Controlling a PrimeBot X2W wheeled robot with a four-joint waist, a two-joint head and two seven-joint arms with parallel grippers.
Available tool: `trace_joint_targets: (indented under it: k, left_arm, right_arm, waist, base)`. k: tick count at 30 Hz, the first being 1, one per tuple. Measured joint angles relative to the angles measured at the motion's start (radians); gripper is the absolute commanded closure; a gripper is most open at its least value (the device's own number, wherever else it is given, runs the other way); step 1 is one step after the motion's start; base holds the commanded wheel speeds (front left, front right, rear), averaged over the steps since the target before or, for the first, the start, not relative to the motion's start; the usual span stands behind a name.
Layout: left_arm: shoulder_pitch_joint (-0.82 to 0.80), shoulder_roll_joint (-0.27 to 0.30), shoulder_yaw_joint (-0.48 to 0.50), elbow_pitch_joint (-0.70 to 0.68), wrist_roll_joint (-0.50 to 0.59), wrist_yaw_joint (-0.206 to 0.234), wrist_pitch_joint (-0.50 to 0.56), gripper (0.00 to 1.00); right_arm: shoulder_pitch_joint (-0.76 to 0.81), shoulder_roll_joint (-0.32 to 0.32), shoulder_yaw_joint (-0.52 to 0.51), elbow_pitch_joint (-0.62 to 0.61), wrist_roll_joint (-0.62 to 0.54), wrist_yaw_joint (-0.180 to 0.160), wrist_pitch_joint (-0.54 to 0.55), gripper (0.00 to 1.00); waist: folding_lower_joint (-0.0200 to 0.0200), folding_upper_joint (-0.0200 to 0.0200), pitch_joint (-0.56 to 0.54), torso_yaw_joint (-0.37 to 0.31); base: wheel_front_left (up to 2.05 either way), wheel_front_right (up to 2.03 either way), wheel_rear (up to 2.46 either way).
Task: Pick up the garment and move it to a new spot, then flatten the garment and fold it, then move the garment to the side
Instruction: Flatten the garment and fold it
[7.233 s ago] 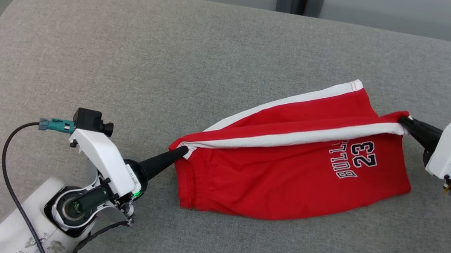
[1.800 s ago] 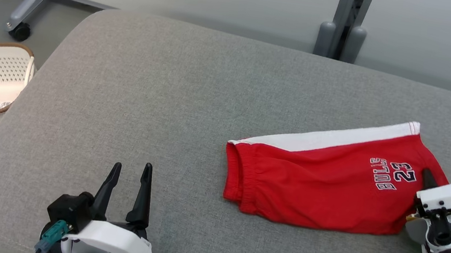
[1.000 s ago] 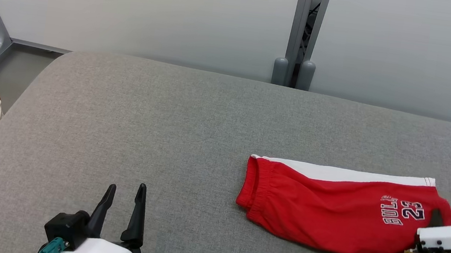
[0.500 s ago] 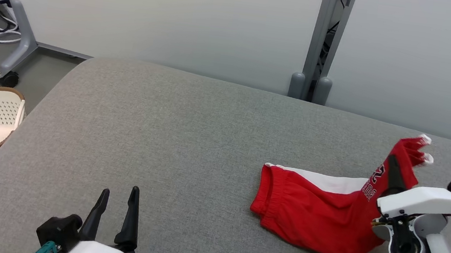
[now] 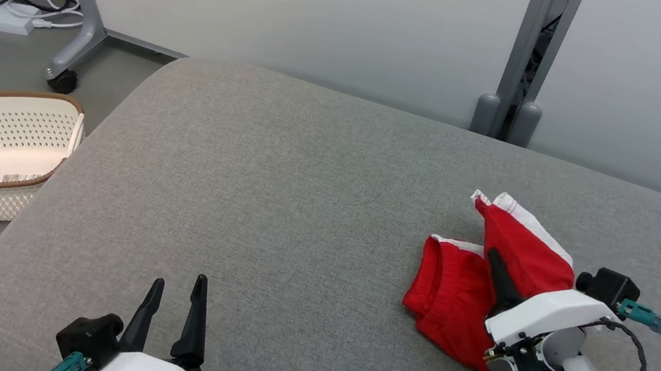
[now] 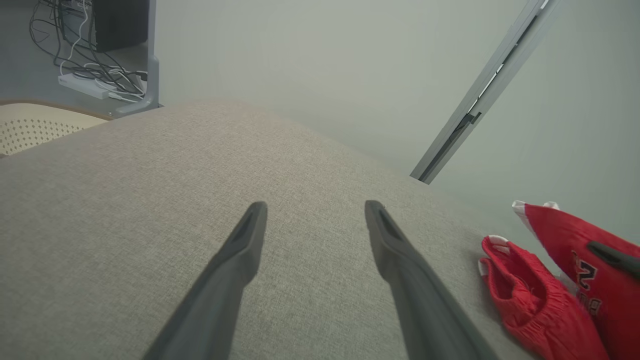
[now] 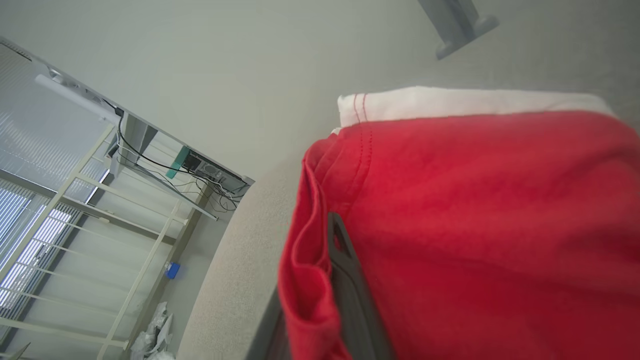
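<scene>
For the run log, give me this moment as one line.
phase: fold | right jaws: shut on shorts, leg end raised above waistband | left jaws: open, empty

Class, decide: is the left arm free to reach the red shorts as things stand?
Probably yes: only bare grey cushion lies between the open left end effector and the shorts, held by the right end effector.
</scene>
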Motion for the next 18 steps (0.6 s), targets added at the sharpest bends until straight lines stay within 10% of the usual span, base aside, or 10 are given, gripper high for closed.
trace_joint_targets:
  k: [13, 15, 18]
  left_arm:
    - [-0.025, 0.0, -0.031, -0.002, -0.034, 0.006, 0.0, 0.0]
    - [-0.031, 0.0, -0.033, -0.005, -0.037, 0.008, 0.0, 0.0]
    - [-0.031, 0.0, -0.033, -0.005, -0.042, 0.01, 0.0, 0.0]
  right_arm:
    - [-0.065, 0.001, 0.173, 0.148, 0.113, 0.0, -0.045, 0.97]
    - [-0.072, 0.001, 0.196, 0.169, 0.131, 0.0, -0.051, 0.0]
    - [-0.088, 0.0, 0.225, 0.193, 0.157, 0.0, -0.063, 0.0]
  waist:
    - [0.0, 0.0, 0.065, 0.057]
    - [0.0, 0.0, 0.07, 0.061]
    - [0.0, 0.0, 0.073, 0.061]
  base:
    - [0.0, 0.0, 0.0]
    - [0.0, 0.0, 0.0]
    - [0.0, 0.0, 0.0]
